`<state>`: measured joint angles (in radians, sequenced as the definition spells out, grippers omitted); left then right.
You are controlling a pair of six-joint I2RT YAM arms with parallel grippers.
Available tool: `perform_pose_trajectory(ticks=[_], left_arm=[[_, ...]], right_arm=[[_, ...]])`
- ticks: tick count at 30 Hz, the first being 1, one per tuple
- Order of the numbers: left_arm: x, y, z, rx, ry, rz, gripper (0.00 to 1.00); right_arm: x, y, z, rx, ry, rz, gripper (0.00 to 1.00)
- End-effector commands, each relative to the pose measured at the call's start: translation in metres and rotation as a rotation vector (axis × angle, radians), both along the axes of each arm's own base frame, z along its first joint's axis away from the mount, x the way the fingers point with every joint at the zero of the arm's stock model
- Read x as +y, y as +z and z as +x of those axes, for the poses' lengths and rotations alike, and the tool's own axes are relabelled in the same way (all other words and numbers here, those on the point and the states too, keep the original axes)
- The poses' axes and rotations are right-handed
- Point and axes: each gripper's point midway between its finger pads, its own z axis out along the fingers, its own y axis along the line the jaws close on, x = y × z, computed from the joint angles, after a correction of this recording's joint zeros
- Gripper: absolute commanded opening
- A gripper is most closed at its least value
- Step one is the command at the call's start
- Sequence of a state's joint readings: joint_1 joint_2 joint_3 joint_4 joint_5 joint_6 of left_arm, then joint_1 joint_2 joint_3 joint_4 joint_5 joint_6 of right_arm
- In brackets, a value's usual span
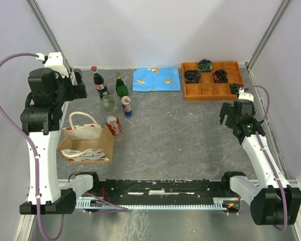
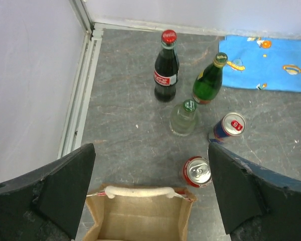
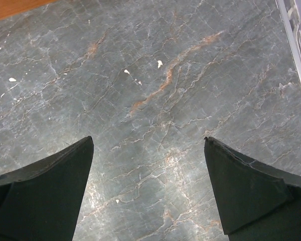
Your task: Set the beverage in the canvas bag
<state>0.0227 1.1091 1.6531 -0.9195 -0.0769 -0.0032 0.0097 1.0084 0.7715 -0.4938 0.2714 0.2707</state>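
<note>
Beverages: five, all upright on the table (image 1: 180, 135), outside the bag.

Left gripper (image 2: 150, 150): fingers (image 2: 60, 191) spread wide, holding nothing, raised over the table's far-left corner.
- canvas bag (image 2: 140, 218): tan, mouth open upward, directly beneath and between the fingers; cream loop handle lying along its far rim.
- red can (image 2: 197, 171): just past the bag's far corner, close inside the right-hand fingertip.
- clear bottle (image 2: 183, 118): green cap, farther out, toward the right-hand finger's side of the gap.
- blue-and-silver can (image 2: 231, 126): beyond the right-hand fingertip.
- green bottle (image 2: 209, 83) and Coca-Cola bottle (image 2: 166, 70): farthest out, side by side, apart.
- blue cloth (image 2: 271, 63): printed, flat, beyond the bottles toward the right-hand finger's side.
- wall (image 2: 30, 75): pale panel outside the left-hand finger, metal rail (image 2: 83, 85) along its foot.

Right gripper (image 3: 148, 139): fingers (image 3: 45, 186) spread wide, holding nothing, above bare surface.
- surface: grey marbled sheet, rust-coloured veins, scattered white specks.
- orange compartment tray (image 1: 213, 80): beyond the fingertips, at the back wall; dark coiled items in several cells.
</note>
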Motion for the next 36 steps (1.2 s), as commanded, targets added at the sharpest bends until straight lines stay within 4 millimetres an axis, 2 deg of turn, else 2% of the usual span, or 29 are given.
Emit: perform_pose_trajectory(ticks=[1,3,6,12,19,25,30,33,36], left_arm=[[-0.014,-0.019,-0.026,0.034,-0.093,-0.010,0.99],[-0.018,-0.028,-0.036,0.039,-0.135,0.017,0.99],[-0.010,-0.043,-0.046,0.078,-0.091,0.033,0.99],[-0.001,-0.068,-0.060,0.190,0.079,-0.120,0.98],[0.030,-0.090,-0.069,0.294,0.233,-0.117,0.89],[0.041,-0.104,-0.072,0.374,0.246,-0.133,0.88],[0.064,-0.123,-0.082,0.446,0.343,-0.156,0.88],[0.076,-0.133,-0.082,0.471,0.389,-0.185,0.88],[0.090,-0.151,-0.080,0.514,0.428,-0.183,0.88]], right_arm=[[0.001,0.010,-0.002,0.001,0.056,-0.027,0.99],[0.000,0.011,-0.005,0.004,0.061,-0.034,0.99],[0.000,0.010,-0.008,0.011,0.072,-0.040,0.99],[0.007,0.005,-0.006,0.044,0.094,-0.012,0.99],[0.009,0.006,-0.005,0.061,0.105,-0.003,0.99],[0.010,0.001,-0.012,0.074,0.105,0.005,0.99],[0.015,0.000,-0.013,0.075,0.110,0.038,0.99],[0.017,-0.001,-0.013,0.077,0.113,0.045,0.99],[0.017,0.002,-0.011,0.073,0.115,0.046,0.99]])
